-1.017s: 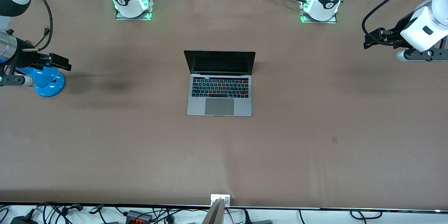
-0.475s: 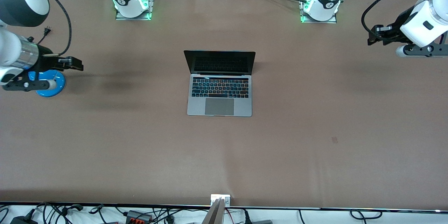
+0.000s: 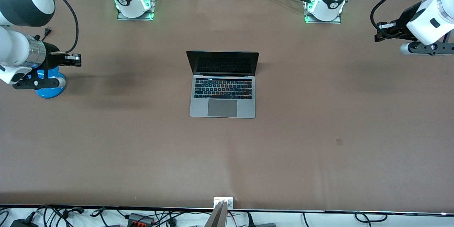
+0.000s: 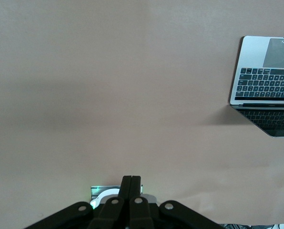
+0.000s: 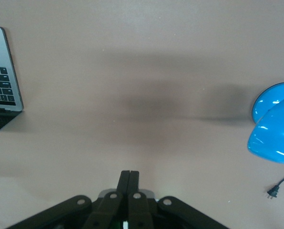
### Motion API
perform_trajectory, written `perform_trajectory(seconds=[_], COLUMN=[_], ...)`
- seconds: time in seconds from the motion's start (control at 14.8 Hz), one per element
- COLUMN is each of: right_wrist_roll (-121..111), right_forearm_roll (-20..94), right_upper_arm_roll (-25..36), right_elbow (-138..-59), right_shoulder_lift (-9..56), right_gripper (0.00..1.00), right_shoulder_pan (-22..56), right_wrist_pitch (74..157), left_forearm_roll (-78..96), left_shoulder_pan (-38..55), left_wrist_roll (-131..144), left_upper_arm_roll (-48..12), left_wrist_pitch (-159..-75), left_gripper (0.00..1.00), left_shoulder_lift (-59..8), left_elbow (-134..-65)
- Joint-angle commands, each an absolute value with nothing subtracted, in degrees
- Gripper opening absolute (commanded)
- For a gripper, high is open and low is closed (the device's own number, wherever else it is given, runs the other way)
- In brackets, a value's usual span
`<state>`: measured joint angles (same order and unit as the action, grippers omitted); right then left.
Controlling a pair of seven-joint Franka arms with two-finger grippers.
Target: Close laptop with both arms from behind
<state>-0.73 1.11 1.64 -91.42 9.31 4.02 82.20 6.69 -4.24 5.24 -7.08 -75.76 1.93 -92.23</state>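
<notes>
While the laptop [image 3: 222,84] sits open in the middle of the counter [image 3: 319,142], with its dark screen upright on the side toward the arm bases and its keyboard and trackpad toward the front camera, neither arm is in contact with it. The right tool [image 3: 75,59] hangs over the counter toward the right arm's end, just above a blue lamp [image 3: 49,84]; its wrist view shows the two fingers [image 5: 129,183] pressed together, so it is clenched and empty. The left tool [image 3: 380,32] hangs over the left arm's end of the counter, well apart from the laptop; its fingers [image 4: 131,187] likewise meet with nothing between them. The step in hand appears to be the approach. To do it well, bring both tools in from the base side of the screen, one toward each upper corner of the lid, and keep them level with each other. Contact should fall on the lid's top edge, not on the glass. Push both sides together toward the front camera and downward, following the hinge arc, so that the lid does not twist and the base does not slide. Ease off as the lid nears the keyboard. No brand mark, label or readable writing can be made out on the laptop; the key legends are too small to read.
</notes>
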Motion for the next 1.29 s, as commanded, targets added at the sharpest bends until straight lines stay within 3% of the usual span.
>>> perform_trajectory(seconds=[0.0,0.68,1.22], right_wrist_roll=[-1.49,-1.67,-0.79], right_forearm_roll=[2.64,5.1,5.97], right_upper_arm_roll=[1.76,1.76,1.41], right_elbow=[-91.93,-92.9,-93.42], right_shoulder_lift=[8.44,7.74,6.5], right_gripper=[0.0,0.0,0.0], right_shoulder_pan=[4.66,7.03,14.59], right_wrist_pitch=[80.43,80.25,81.12], left_forearm_roll=[7.56,16.96,22.75], left_shoulder_pan=[-3.96,-3.78,-4.04], left_wrist_roll=[4.66,11.78,13.44], left_upper_arm_roll=[-7.47,-13.62,-18.54], left_wrist_pitch=[-74.7,-80.16,-82.52], left_gripper=[0.0,0.0,0.0], left_shoulder_lift=[1.23,0.09,3.24], left_elbow=[-90.53,-93.34,-102.73])
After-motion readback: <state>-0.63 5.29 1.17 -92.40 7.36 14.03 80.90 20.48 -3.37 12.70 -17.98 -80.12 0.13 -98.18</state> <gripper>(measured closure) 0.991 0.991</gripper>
